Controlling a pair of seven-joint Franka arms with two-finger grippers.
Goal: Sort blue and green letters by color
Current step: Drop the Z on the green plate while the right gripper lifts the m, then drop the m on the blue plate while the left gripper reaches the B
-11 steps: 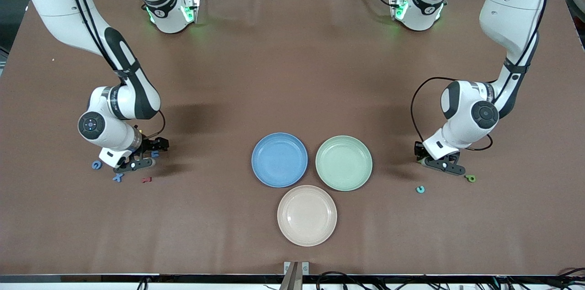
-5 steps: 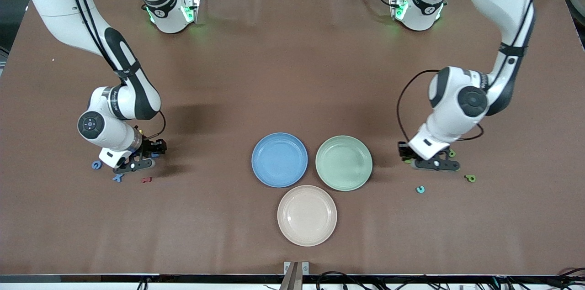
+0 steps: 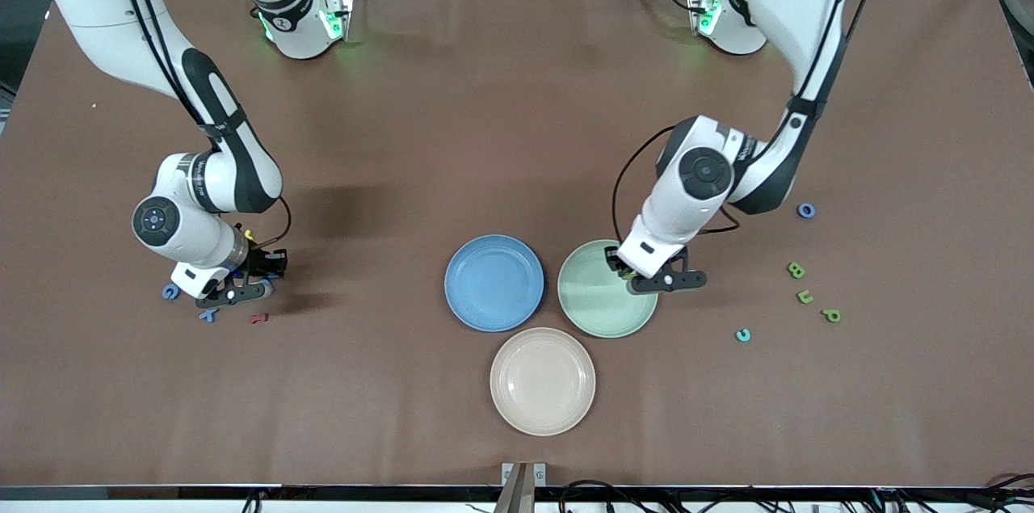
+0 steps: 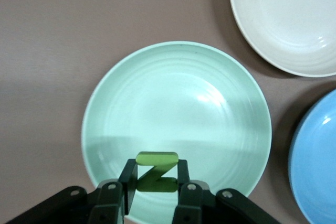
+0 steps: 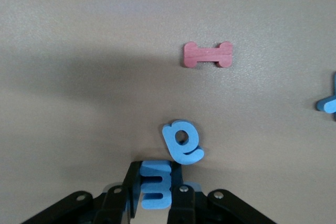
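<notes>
My left gripper (image 3: 628, 274) hangs over the green plate (image 3: 594, 304), at the side of it toward my left arm's end of the table, and its fingers are clamped on a green Z (image 4: 156, 172). In the left wrist view the Z stands upright between the fingers (image 4: 127, 179), above the inner floor of the plate. My right gripper (image 3: 257, 275) is low at the right arm's end of the table, and its fingers are pressed together on a blue E (image 5: 156, 184). Just beside this E a blue e (image 5: 181, 141) lies flat on the table, and a red I (image 5: 208, 55) lies a little apart from it. A blue X (image 3: 208, 314) and a blue C (image 3: 170, 292) lie near my right gripper too. The blue plate (image 3: 493, 283) stands beside the green plate, and the beige plate (image 3: 542, 380) is nearer to the front camera than both. Toward my left arm's end of the table lie three green letters: a B (image 3: 796, 270), a small one (image 3: 804, 296) that I cannot read, and a P (image 3: 831, 316). A teal letter (image 3: 742, 334) lies near them, and a blue O (image 3: 805, 210) lies farther from the camera.
</notes>
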